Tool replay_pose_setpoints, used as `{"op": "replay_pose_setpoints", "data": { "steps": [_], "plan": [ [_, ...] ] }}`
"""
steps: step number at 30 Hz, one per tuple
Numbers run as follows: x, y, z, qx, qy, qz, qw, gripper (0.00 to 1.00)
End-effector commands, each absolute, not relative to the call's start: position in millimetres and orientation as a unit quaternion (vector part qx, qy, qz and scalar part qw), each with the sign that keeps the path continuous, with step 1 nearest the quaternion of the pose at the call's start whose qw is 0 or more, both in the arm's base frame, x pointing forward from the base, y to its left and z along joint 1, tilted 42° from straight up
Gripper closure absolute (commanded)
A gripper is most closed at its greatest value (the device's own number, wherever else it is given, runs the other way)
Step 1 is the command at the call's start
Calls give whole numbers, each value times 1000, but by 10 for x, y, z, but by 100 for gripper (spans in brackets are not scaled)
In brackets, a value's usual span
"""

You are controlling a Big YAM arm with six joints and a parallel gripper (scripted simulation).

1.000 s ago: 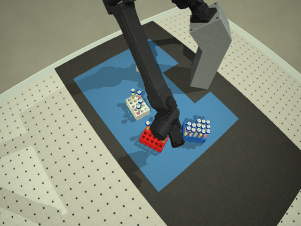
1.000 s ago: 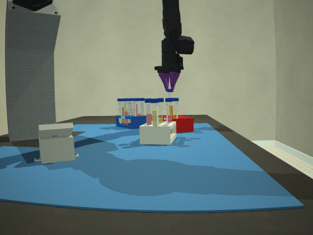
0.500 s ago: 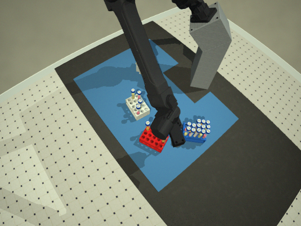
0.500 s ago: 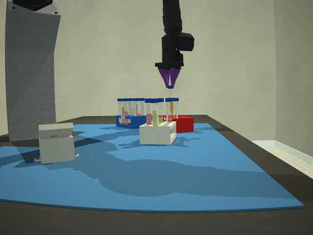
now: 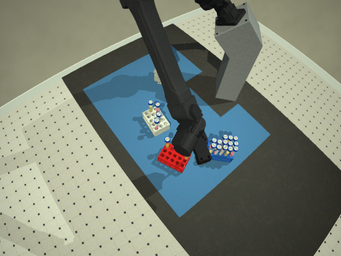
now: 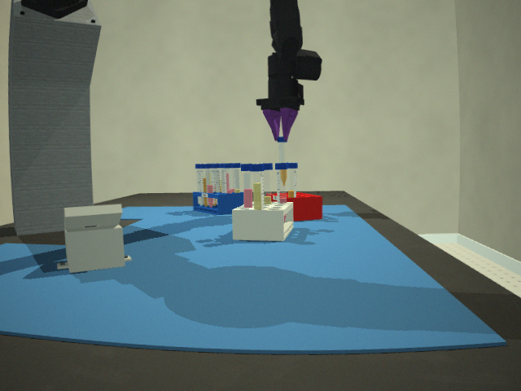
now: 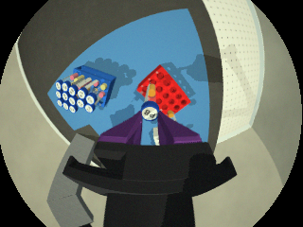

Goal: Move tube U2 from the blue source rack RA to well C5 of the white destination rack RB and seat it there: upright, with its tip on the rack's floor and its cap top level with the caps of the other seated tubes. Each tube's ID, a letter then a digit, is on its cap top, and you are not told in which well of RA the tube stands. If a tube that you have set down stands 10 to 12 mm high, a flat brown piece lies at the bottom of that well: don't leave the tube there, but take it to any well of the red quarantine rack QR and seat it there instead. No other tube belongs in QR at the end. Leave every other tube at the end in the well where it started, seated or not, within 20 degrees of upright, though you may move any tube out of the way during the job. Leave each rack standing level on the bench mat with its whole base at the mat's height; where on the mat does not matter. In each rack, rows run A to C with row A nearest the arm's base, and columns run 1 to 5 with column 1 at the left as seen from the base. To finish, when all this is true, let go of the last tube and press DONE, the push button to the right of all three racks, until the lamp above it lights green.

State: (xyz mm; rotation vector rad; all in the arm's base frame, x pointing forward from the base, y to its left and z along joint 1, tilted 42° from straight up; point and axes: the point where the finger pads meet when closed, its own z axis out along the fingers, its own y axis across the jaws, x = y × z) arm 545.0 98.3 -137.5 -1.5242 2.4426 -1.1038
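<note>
My gripper (image 6: 281,136) with purple fingers is shut on the blue cap of a tube (image 6: 282,161) with orange contents and holds it upright in the air above the red quarantine rack (image 5: 173,158). In the wrist view the cap (image 7: 150,113) shows between the fingers, over the red rack (image 7: 165,90). The tube's orange tip (image 5: 187,157) shows near the red rack's right corner. One other tube (image 5: 167,141) stands at the red rack's far corner. The white rack (image 5: 154,124) holds several tubes. The blue rack (image 5: 224,149) is full of capped tubes. The held cap's label reads P8; the other cap labels are too small to read.
A grey box with the push button (image 6: 93,236) stands on the blue mat, apart from the racks. A tall grey column (image 5: 236,55) stands behind the mat. The arm's forearm (image 5: 168,71) stretches over the mat beside the white rack.
</note>
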Motion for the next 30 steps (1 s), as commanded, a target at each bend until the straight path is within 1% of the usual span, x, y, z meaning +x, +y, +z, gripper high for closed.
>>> {"op": "replay_pose_setpoints", "data": {
  "steps": [1, 2, 3, 5, 30],
  "plan": [
    [5589, 1231, -1132, -493, 790, -361, 57, 100],
    [5606, 1136, -1122, -486, 794, -361, 54, 100],
    [5482, 1071, -1185, -489, 793, -360, 43, 100],
    [5485, 1077, -1181, -486, 794, -361, 53, 100],
    [5133, 878, -1240, -485, 795, -361, 50, 100]
  ]
}}
